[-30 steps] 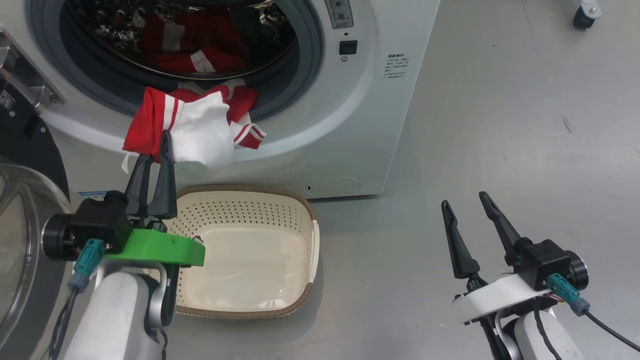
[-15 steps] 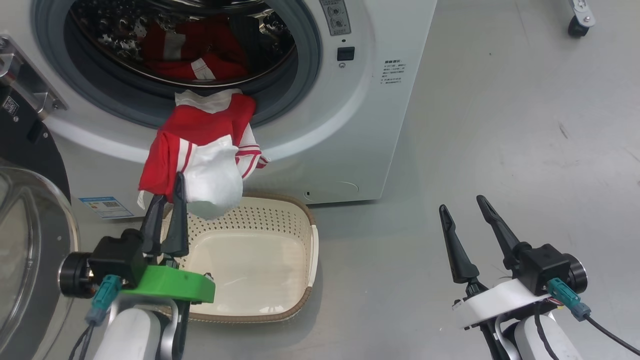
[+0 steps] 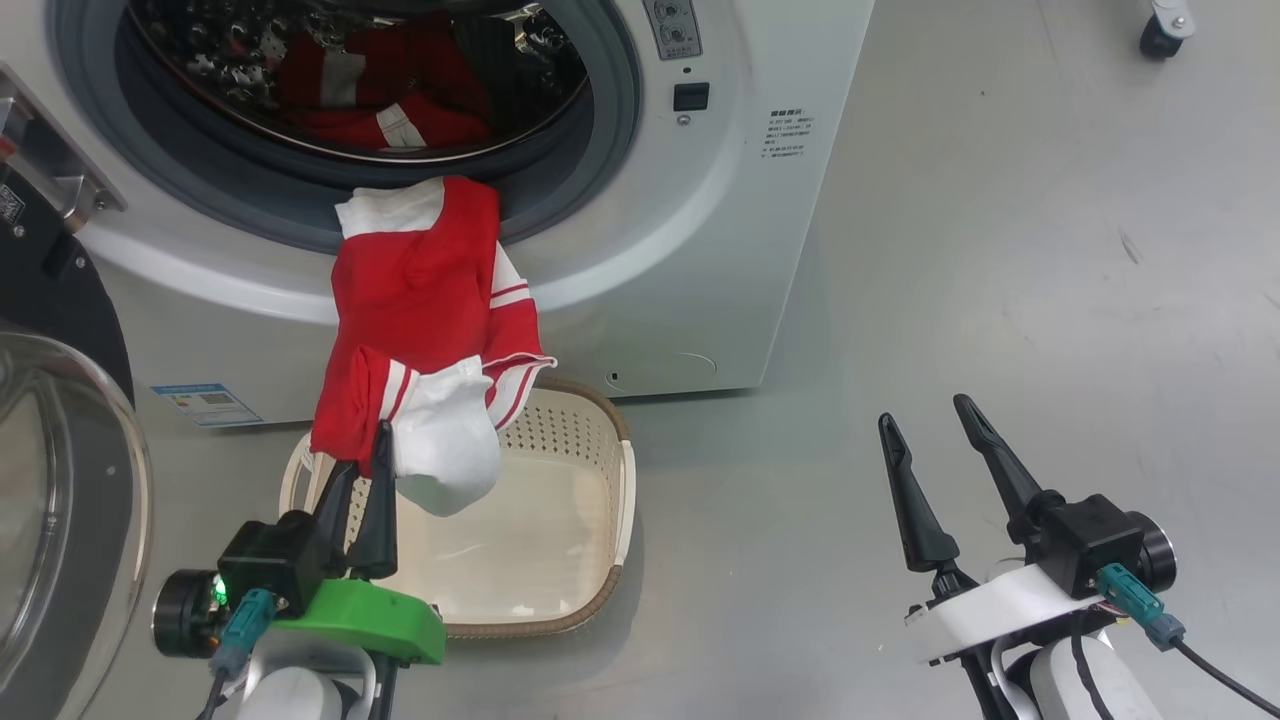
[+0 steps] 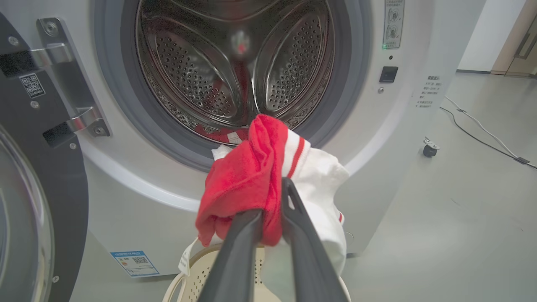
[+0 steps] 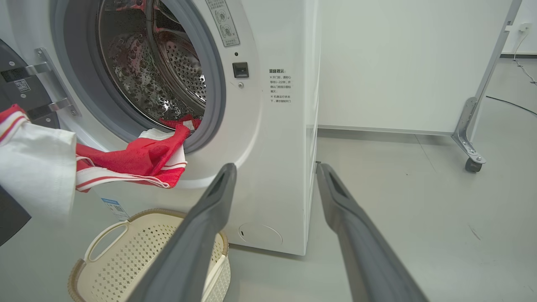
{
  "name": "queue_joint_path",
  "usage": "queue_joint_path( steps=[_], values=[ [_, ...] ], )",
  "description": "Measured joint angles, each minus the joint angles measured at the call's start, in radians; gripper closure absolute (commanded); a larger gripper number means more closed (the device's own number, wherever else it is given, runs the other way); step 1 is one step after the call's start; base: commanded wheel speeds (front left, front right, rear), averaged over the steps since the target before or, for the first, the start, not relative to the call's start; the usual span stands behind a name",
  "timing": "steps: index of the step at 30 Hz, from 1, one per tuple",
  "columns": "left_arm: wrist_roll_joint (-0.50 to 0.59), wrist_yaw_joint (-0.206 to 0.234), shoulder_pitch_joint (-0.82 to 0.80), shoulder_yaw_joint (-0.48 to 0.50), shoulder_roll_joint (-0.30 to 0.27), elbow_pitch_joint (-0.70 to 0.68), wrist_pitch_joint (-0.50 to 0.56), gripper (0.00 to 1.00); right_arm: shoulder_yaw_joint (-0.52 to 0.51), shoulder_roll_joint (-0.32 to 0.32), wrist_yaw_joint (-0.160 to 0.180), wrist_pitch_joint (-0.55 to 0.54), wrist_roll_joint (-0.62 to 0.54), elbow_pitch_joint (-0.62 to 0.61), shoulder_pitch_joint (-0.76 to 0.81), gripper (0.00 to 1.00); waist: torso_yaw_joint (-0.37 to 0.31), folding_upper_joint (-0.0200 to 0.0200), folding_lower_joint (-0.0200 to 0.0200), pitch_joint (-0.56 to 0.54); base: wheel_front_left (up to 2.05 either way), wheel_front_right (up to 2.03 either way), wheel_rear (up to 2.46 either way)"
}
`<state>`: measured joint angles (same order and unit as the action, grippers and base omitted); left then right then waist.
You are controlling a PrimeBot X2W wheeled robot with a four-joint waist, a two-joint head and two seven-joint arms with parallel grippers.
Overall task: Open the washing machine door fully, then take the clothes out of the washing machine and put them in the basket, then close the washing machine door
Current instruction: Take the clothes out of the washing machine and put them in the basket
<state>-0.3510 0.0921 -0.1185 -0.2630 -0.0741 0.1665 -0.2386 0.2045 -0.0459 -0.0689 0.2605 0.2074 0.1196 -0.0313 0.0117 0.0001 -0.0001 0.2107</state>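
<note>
Head view is showing the left tool [image 3: 366,452] clamping the clothes [image 3: 420,300] by a bunched fold. They are soft and light (likely snagging), trailing from the washer [image 3: 700,250] mouth beyond it over the basket [image 3: 627,500] just ahead. Beside it the door [image 3: 60,480] is standing open, and the right tool [image 3: 923,412] is idling, fingers apart.

Print on the big white front-loading washing machine [image 3: 700,250], right of the drum mouth: a small block of dark Chinese characters [image 5: 280,86] in several short lines, too fine to read. Above it sits a grey strip label with round pictograms [image 5: 222,23], wording unreadable. Low on the front is a blue-and-white sticker [image 4: 135,263] carrying a QR code. On the glossy black round door frame [image 4: 63,176] there's a white QR code label [image 4: 31,85].
</note>
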Motion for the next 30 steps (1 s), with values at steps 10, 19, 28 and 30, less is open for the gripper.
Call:
queue_joint_path(
  steps=[10,19,28,30],
  values=[
    [-0.019,0.004,0.000,0.003,0.008,0.081,0.000,1.00,0.006,0.000,0.000,0.000,-0.009,-0.019,-0.001,0.00,-0.008,0.0000,0.0000,0.054,0.00,0.00,0.00],
    [-0.038,0.004,-0.047,0.007,0.019,0.176,0.000,1.00,0.018,0.000,-0.002,0.000,-0.009,-0.043,-0.023,0.00,-0.028,0.0000,0.0000,0.127,0.00,0.00,0.00],
    [-0.054,0.004,-0.173,0.030,0.022,0.309,0.024,1.00,0.031,0.000,-0.009,0.000,-0.009,-0.073,-0.076,0.00,-0.051,0.0000,0.0000,0.224,0.00,0.00,0.00],
    [-0.055,0.004,-0.200,0.037,0.023,0.340,0.033,1.00,0.036,0.000,-0.009,0.000,-0.008,-0.078,-0.090,0.00,-0.057,0.0000,0.0001,0.249,0.00,0.00,0.00]
  ],
)
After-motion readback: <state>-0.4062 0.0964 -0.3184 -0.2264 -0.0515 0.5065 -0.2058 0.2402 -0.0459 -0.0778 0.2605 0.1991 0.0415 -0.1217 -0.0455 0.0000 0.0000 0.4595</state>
